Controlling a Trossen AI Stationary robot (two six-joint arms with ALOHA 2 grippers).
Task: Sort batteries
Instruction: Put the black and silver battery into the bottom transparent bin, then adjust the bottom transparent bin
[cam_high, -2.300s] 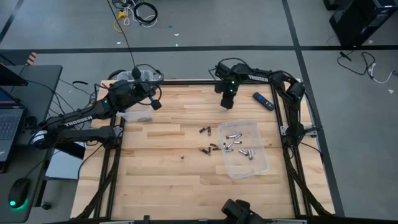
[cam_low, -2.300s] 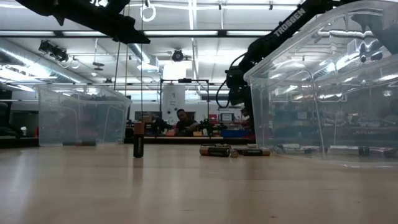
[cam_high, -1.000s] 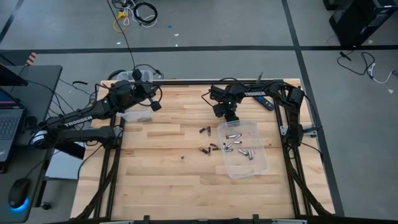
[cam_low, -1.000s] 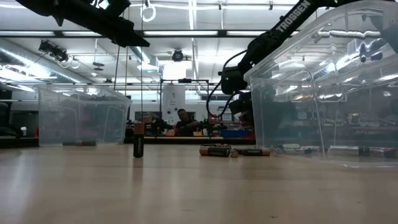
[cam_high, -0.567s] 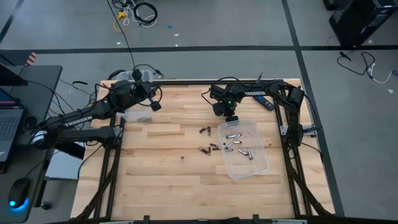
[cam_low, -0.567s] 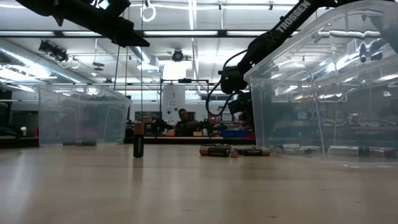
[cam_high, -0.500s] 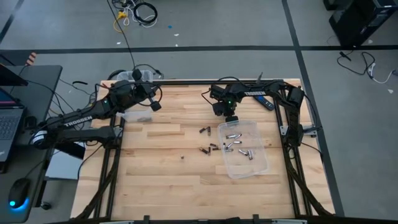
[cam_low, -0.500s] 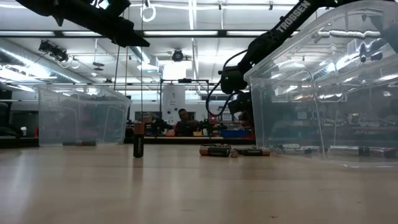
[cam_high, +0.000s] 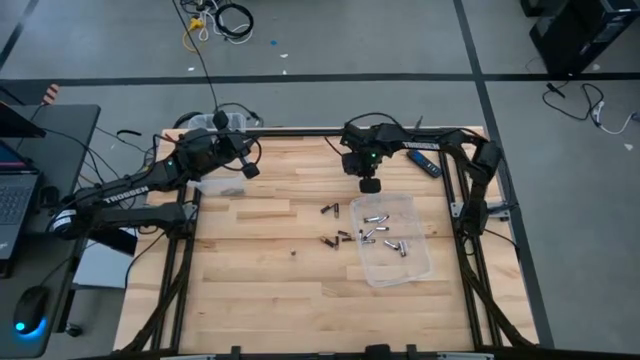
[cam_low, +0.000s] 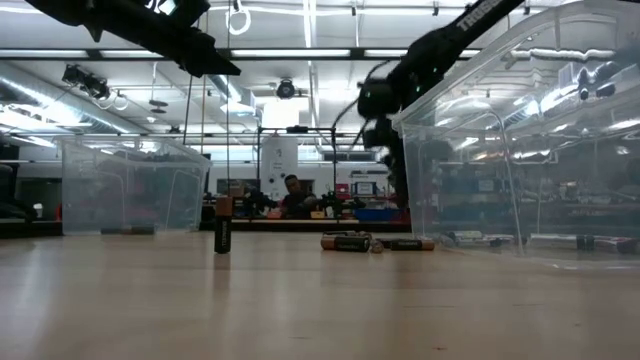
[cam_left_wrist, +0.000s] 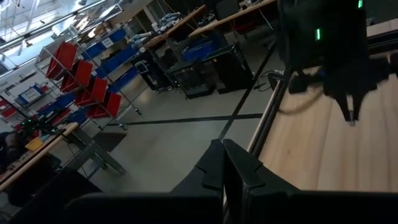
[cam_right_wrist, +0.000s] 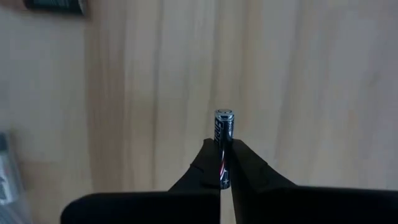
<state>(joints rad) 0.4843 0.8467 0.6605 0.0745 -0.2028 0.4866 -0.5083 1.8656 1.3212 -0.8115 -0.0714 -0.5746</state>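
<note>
Right gripper (cam_right_wrist: 224, 163) jaws are clamped on one dark battery (cam_right_wrist: 223, 132), lifted above the counter (cam_high: 250, 260) just beyond the clear bin (cam_high: 415, 265). Carry step in hand; next, judge its proper bin. Left gripper (cam_left_wrist: 224, 163) waits, jaws together, over the far-left bin (cam_high: 218, 186).

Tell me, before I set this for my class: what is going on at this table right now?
A two-armed robot is sorting batteries. The right pincer is shut on a dark battery, holding it above the wooden table near the far end of a clear bin that already holds several silvery cells. A few loose batteries lie on the wood beside that bin. The left pincer waits, shut and empty, at the far left by a second clear bin.
</note>
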